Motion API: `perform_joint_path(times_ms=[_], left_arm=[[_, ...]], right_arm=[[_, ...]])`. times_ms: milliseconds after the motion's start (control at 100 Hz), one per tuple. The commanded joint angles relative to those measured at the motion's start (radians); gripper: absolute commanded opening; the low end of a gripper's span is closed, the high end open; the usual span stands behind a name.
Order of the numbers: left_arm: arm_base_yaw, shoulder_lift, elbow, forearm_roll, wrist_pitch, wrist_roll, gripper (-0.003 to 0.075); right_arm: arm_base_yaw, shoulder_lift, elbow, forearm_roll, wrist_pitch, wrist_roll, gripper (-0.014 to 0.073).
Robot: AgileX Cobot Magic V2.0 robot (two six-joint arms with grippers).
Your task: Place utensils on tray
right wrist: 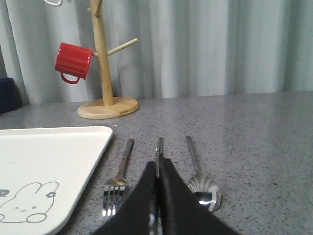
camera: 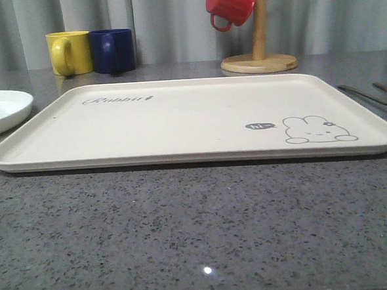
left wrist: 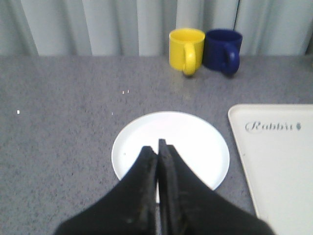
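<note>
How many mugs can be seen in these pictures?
3. A yellow mug and a blue mug stand side by side behind the tray; a red mug hangs on the wooden stand.

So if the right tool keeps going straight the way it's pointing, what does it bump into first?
Either the grey curtain behind the table or the slim silver utensil ahead of the shut right tool, between the silver fork and silver spoon. The tool's height above that utensil is unclear, so I can't say whether it would pass over it.

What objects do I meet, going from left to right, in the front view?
White plate → yellow mug → dark blue mug → red mug on the wooden mug tree → utensil handles. The cream tray spans the middle.
</note>
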Motion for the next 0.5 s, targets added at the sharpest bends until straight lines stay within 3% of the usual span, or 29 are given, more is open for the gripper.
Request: perform_joint_path(times_ms=[0,380,490], left_arm=[[0.002,0.09,-0.074,0.004,0.013,-0.003,-0.0018],[0.002,0.268,-0.083,0.006,0.052,-0.003,-0.0012],[0.002,0.282,-0.083,0.006,0.052,-0.003,0.0085]], right_arm=[[-0.002,-0.007,-0.018,0.0,-0.085,-0.007,-0.0068],[-0.002,-0.007,-0.018,0.0,-0.085,-0.007,-0.0068],[-0.002,-0.007,-0.018,0.0,-0.085,-0.007,-0.0068]])
